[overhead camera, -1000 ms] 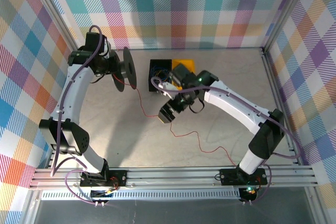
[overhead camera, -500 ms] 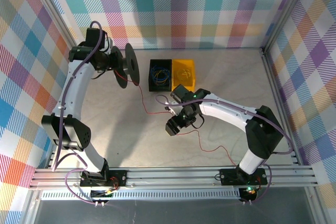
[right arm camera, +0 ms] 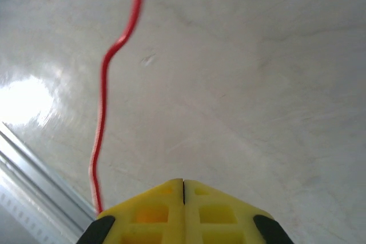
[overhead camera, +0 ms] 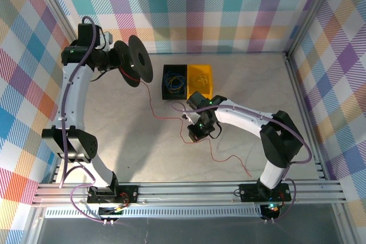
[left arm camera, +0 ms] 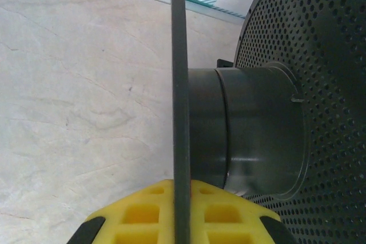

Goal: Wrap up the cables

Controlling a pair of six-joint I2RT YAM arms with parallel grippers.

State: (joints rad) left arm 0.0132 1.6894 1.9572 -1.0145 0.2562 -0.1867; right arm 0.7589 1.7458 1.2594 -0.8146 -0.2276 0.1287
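Observation:
My left gripper [overhead camera: 117, 61] holds the black spool [overhead camera: 136, 61] in the air at the back left. In the left wrist view its yellow fingers [left arm camera: 143, 212] are shut on the thin near flange [left arm camera: 180, 84], with the hub [left arm camera: 251, 135] and the perforated far flange behind. A thin red cable [overhead camera: 151, 104] drops from the spool, crosses the table to my right gripper [overhead camera: 194, 134] and trails off toward the front right. In the right wrist view the right gripper [right arm camera: 183, 190] is shut close above the table. The cable [right arm camera: 103, 95] runs past its left finger, not between the tips.
A black bin [overhead camera: 166, 81] with coiled wires and a yellow bin [overhead camera: 210, 81] stand side by side at the back centre, just behind the right arm. An aluminium rail [overhead camera: 189, 190] runs along the front edge and also shows at lower left as the rail [right arm camera: 34, 164].
The left arm has raised the spool back and to the left and turned it, showing more of a flange face. The right gripper has moved nearer and lower; the cable's loose end has shifted slightly.

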